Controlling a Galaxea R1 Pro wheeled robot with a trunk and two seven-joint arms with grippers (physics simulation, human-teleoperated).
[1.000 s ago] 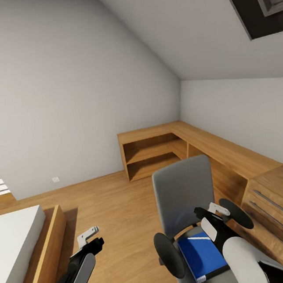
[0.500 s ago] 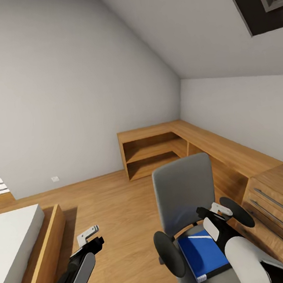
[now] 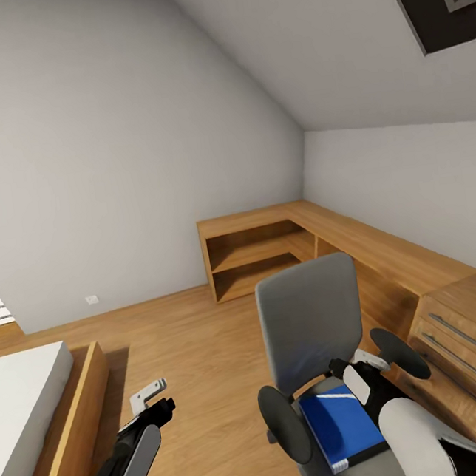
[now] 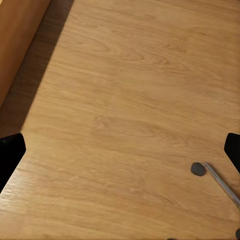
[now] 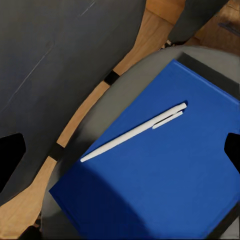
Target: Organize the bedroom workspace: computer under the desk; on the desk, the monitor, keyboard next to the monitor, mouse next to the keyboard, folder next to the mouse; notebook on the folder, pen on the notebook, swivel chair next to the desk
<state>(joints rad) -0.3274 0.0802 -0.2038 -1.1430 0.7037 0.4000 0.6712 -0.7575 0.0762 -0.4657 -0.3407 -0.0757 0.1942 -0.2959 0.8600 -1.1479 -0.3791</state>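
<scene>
blue folder (image 3: 342, 428) flat on swivel chair (image 3: 309, 321) seat, pen (image 5: 134, 131) lying on it. right gripper (image 3: 360, 367) spread wide above folder. left gripper (image 3: 150, 395) released, over wood floor (image 4: 130, 100).

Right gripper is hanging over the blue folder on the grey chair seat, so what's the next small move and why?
Probably lower the right gripper onto the thin white pen and pinch it. The pen lies loose across the bright blue folder on the grey swivel chair; lifting the folder first might roll it off. The fingers at the wrist view's edges look spread wide.
</scene>
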